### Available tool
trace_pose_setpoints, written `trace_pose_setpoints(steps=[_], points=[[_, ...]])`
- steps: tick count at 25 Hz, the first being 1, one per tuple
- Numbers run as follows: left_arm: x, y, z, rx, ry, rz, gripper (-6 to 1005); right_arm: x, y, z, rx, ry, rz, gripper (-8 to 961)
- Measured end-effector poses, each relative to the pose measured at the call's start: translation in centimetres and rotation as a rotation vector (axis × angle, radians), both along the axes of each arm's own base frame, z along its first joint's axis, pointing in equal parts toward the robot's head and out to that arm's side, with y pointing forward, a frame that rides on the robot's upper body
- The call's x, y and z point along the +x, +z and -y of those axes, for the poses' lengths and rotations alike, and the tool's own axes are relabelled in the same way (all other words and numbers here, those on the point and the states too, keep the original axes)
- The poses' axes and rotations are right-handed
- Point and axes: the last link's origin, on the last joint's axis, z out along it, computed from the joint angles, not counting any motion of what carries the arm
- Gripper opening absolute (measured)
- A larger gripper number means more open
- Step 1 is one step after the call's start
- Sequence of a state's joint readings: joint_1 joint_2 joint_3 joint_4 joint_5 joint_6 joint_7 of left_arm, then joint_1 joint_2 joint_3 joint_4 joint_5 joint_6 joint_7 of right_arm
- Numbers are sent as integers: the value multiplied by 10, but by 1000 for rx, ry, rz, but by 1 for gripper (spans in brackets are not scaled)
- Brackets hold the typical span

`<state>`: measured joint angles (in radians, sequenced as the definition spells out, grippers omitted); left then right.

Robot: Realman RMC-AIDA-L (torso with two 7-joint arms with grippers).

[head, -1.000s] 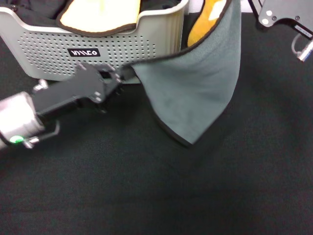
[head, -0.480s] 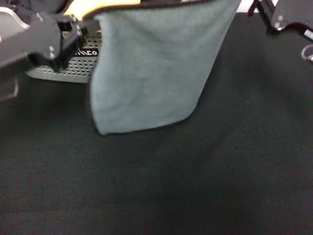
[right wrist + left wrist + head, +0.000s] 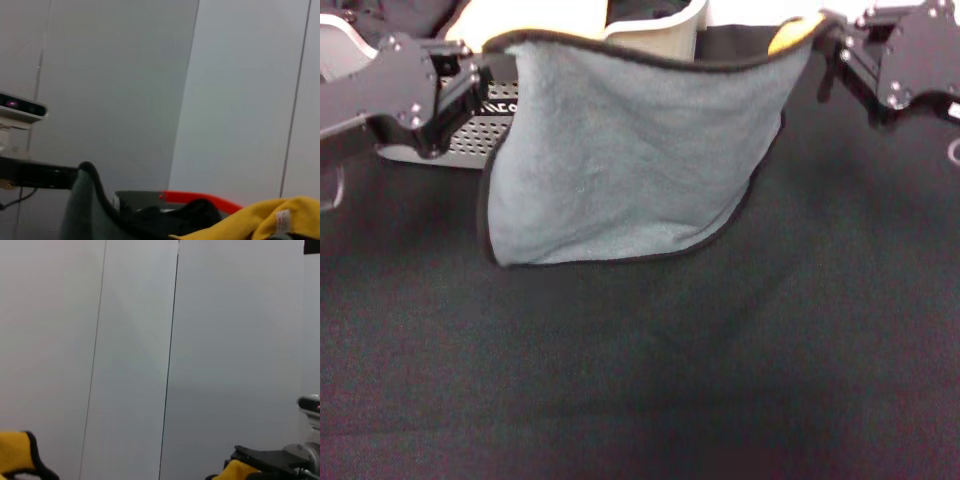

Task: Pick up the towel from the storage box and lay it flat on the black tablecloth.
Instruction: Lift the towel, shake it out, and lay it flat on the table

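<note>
I have the towel point(image 3: 620, 160) hanging in the air between both hands over the black tablecloth point(image 3: 720, 380), in front of the storage box point(image 3: 655, 35). The left hand point(image 3: 480, 78) and right hand point(image 3: 828, 45) each pinch a top corner. It sags, soft and light; corner holds suit it.

The only writing in the head view is on the small black label point(image 3: 500, 106) on the perforated front wall of the storage box point(image 3: 460, 140), at the far left part of the black tablecloth point(image 3: 650, 380). The white letters are mostly covered by the hanging towel point(image 3: 620, 160) and by the left claw point(image 3: 480, 80); only the ending, which looks like "co", shows, and the full word cannot be read. In the right wrist view a small white tag point(image 3: 283, 220) is sewn on the yellow side of a cloth, but its print is too small to read. The left wrist view shows no text.
</note>
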<state>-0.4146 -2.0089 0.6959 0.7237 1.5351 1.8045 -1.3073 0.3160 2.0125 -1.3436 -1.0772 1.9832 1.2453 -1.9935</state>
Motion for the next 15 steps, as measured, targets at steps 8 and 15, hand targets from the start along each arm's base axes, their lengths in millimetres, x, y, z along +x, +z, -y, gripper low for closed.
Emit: trace_pose_setpoints(steps=[8,15], points=[[13,0,-24,37,7,-17,18,-6,16,-18,84,11,-7,57],[26,3,-33,15,-19,-14,18,-15,16,-14,35,57,0,58]])
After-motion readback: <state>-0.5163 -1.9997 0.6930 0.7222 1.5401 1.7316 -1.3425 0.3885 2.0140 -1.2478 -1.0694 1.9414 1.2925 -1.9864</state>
